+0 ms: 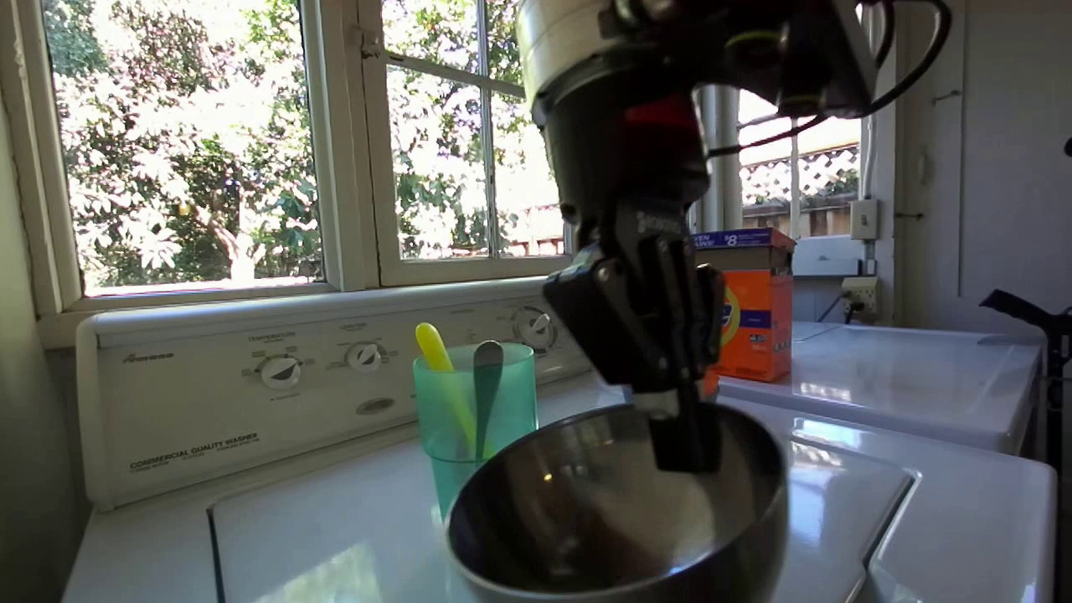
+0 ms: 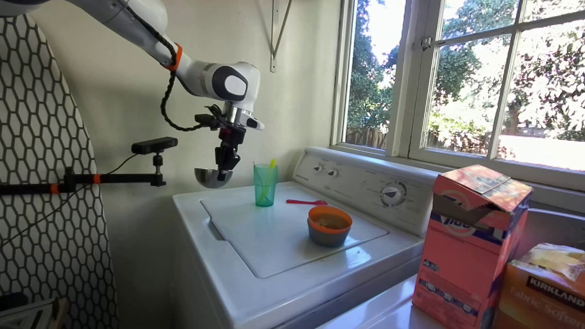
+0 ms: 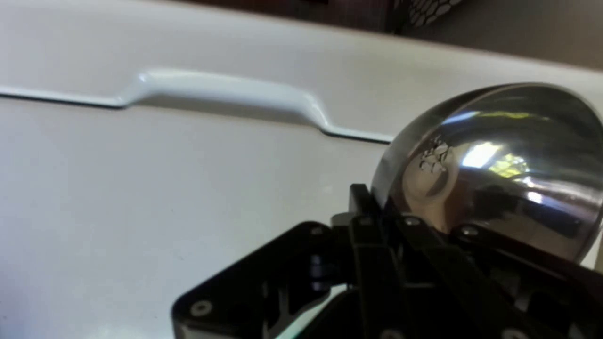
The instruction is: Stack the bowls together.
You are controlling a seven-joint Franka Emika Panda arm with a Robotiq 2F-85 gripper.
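Note:
A shiny metal bowl (image 1: 578,511) hangs from my gripper (image 1: 682,435), which is shut on its rim. In an exterior view the metal bowl (image 2: 208,179) and the gripper (image 2: 223,174) are raised near the washer's end beside the wall. In the wrist view the metal bowl (image 3: 513,165) is tilted to the right of the fingertips (image 3: 377,202). An orange bowl (image 2: 336,214) sits nested in a grey bowl (image 2: 328,237) on the washer lid, away from the gripper. Only a sliver of orange shows behind the gripper in an exterior view; the grey bowl is hidden there.
A green cup (image 2: 266,185) with utensils stands on the washer lid (image 2: 274,246) between the gripper and the stacked bowls. A red spoon (image 2: 306,202) lies behind. The control panel (image 1: 276,402) rises at the back. Detergent boxes (image 2: 461,269) stand beyond the bowls.

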